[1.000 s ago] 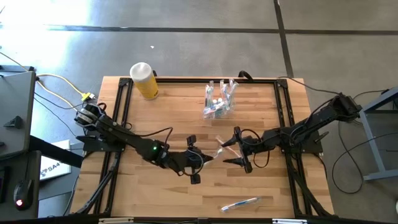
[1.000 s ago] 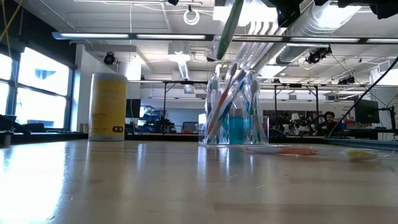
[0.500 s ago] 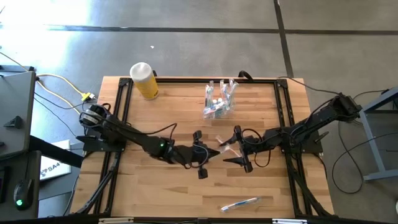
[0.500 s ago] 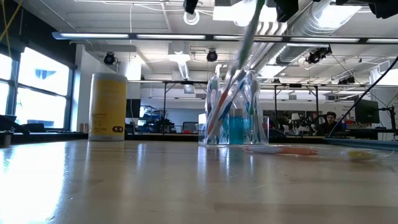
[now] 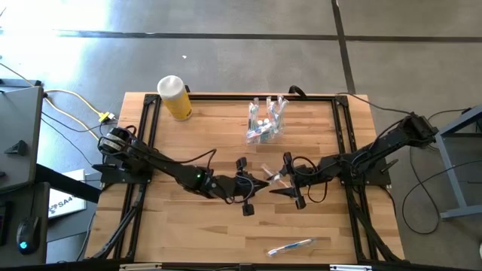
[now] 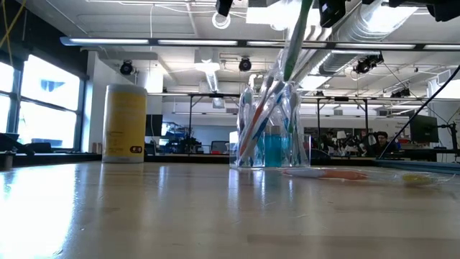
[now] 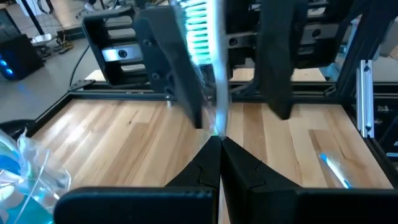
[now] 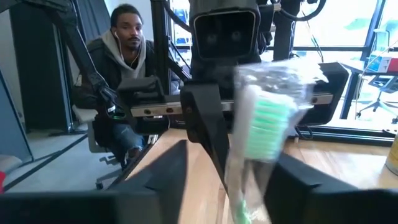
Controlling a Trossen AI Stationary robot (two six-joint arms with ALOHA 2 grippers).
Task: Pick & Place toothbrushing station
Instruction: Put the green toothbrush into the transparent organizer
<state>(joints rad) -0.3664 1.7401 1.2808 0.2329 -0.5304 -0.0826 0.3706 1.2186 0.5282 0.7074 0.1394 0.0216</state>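
The toothbrush (image 7: 210,56) you are handing over sits in mid-air above the middle of the surface (image 5: 203,248), between the two arms, wrapped in clear film with its green-tinted bristles showing. Your left tool (image 5: 252,183) has its fingers together, clamped partway along that toothbrush; in the left wrist view the two dark tips meet right at the handle. Your right tool (image 5: 290,183) faces it from the other side with its fingers apart on either side of the bristle end, and you cannot tell from these views whether they touch it.

The clear plastic cup (image 5: 265,120) stands near the far edge of the surface, well apart from both tools, holding several toothbrushes and little teal tubes. In the low view the held toothbrush hangs tilted above that cup. Another wrapped toothbrush (image 5: 290,246) lies flat near the front edge. The yellow container (image 5: 175,97) with a white top stands at the far left corner. A seated person (image 8: 124,68) shows beyond the surface in the right wrist view.
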